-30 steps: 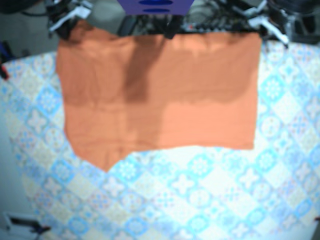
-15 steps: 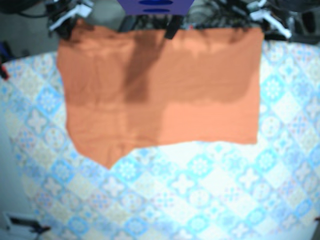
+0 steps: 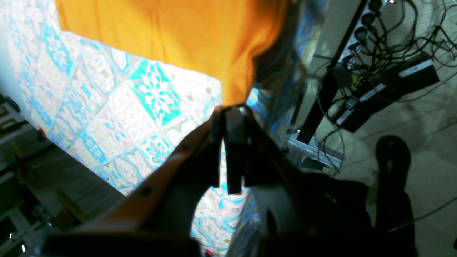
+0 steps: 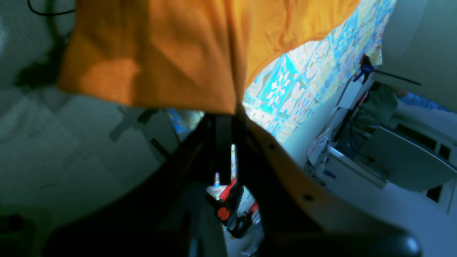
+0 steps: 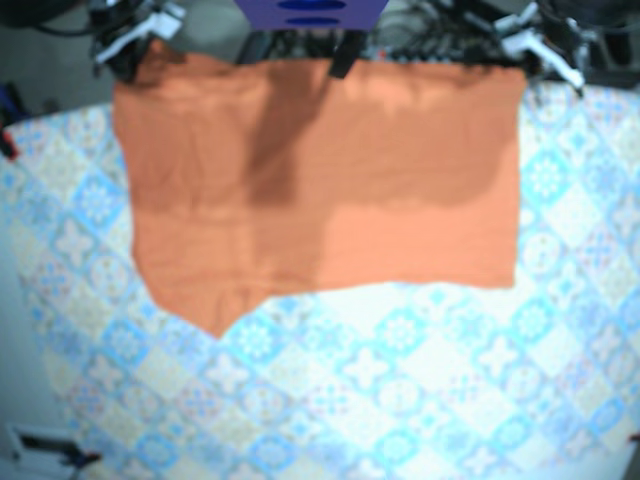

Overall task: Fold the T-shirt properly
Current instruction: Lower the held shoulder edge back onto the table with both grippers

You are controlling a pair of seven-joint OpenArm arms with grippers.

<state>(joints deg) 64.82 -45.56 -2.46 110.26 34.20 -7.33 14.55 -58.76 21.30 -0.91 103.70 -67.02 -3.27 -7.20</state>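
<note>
The orange T-shirt hangs stretched between both arms over the far part of the patterned table, its lower edge lying on the cloth with a point at the lower left. My left gripper is shut on the shirt's top right corner; in the left wrist view its fingertips pinch the fabric. My right gripper is shut on the top left corner; the right wrist view shows the fabric drawn into the closed fingers.
A blue-and-white tiled tablecloth covers the table. Cables and a power strip lie on the floor beyond the far edge. A dark blue object sits at the top centre. A red clamp shows below the right gripper.
The shirt has shifted only slightly; its lower edge sits about where it was half a second ago, and both top corners stay held at the far edge.
</note>
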